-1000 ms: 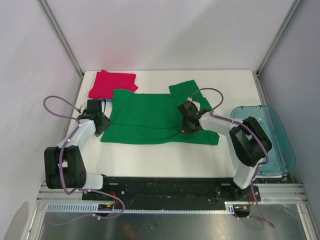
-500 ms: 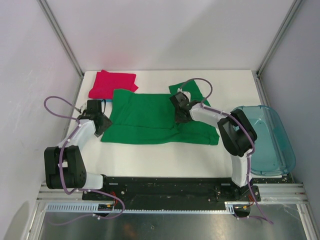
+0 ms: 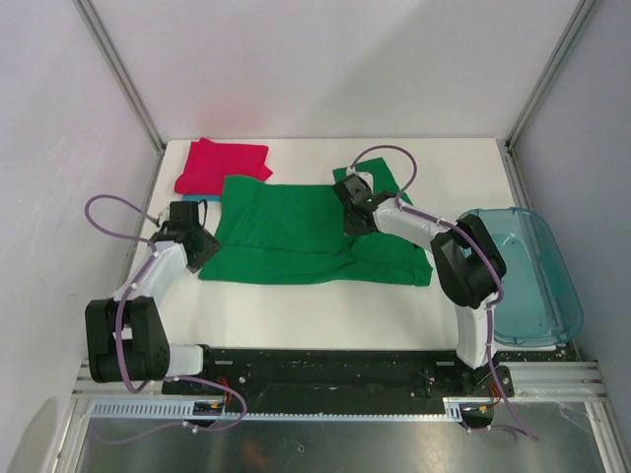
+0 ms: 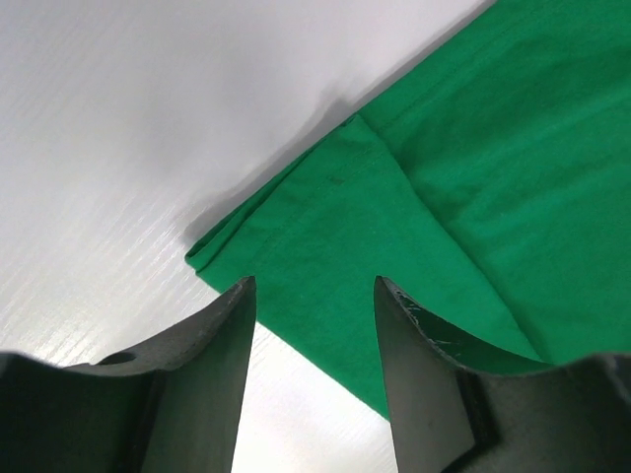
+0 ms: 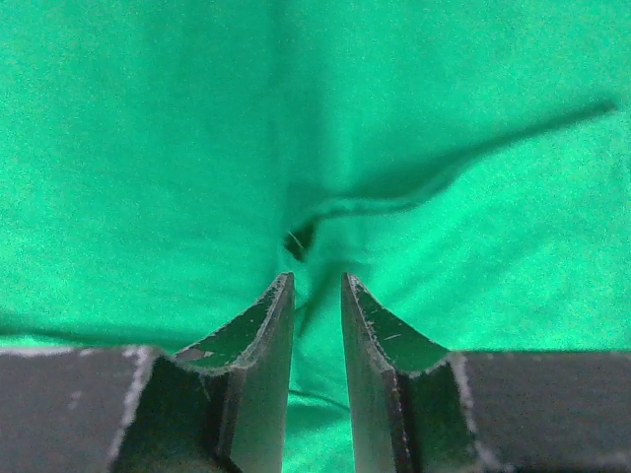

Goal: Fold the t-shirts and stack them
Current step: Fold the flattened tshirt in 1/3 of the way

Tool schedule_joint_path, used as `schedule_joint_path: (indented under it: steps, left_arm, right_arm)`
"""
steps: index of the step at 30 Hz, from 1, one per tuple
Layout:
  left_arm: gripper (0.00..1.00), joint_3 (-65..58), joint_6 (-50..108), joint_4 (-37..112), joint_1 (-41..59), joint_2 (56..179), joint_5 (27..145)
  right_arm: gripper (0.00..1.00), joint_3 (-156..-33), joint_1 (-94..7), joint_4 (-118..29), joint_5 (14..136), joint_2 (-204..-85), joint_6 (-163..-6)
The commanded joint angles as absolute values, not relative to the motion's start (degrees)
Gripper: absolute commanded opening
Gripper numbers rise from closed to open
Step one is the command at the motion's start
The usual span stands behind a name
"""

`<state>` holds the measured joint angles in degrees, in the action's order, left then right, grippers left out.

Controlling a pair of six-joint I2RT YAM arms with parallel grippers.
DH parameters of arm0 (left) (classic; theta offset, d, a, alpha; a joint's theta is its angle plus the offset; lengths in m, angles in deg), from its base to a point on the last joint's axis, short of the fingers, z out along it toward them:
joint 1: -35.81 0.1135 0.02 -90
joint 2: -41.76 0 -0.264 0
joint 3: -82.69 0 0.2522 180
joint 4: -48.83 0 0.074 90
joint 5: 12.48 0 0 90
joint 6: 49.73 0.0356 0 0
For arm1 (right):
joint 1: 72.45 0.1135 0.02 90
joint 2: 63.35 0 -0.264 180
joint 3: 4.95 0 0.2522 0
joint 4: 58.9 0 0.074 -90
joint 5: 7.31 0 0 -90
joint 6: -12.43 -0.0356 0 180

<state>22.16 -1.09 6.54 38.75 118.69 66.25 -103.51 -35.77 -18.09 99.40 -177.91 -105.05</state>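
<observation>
The green t-shirt point(image 3: 286, 232) lies spread flat in the middle of the table. The magenta-red t-shirt point(image 3: 222, 165) lies folded at the back left, with a thin light blue strip point(image 3: 210, 199) showing at its near edge. My left gripper point(image 3: 200, 246) is open at the green shirt's left near corner. In the left wrist view that gripper point(image 4: 313, 288) straddles the folded corner point(image 4: 335, 207) without pinching it. My right gripper point(image 3: 353, 211) sits on the shirt's right part. In the right wrist view that gripper point(image 5: 316, 280) is nearly closed, with a raised ridge of green cloth point(image 5: 375, 202) running in between the fingers.
A translucent blue-green plastic bin point(image 3: 567, 296) stands at the table's right edge, beside the right arm. Metal frame posts rise at the back corners. Bare white table point(image 3: 296, 305) lies in front of the green shirt.
My right gripper has moved back and to the left over the green shirt, and the right sleeve area has stayed as it lay. The left gripper has barely moved.
</observation>
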Motion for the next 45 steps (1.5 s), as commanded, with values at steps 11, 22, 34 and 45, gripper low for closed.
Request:
schedule_joint_path:
  steps: [11, 22, 34, 45]
  left_arm:
    - [0.44, 32.0, -5.0, 6.3, 48.2, 112.2, 71.3]
    - [0.46, 31.0, -7.9, 9.2, 48.5, 117.3, 73.5]
    - [0.29, 28.7, -7.0, 10.9, 48.5, 122.4, 69.5]
    - [0.00, 27.3, -4.7, 10.3, 48.6, 118.2, 58.8]
  right_arm:
    - [0.31, -71.4, -46.5, -13.2, 92.9, -139.8, -118.3]
    - [0.31, -55.6, -54.6, -11.1, 87.8, -123.3, -120.2]
    - [0.32, -52.4, -58.4, -12.3, 87.2, -125.3, -118.9]
    - [0.34, -52.1, -58.1, -13.5, 88.7, -128.5, -119.4]
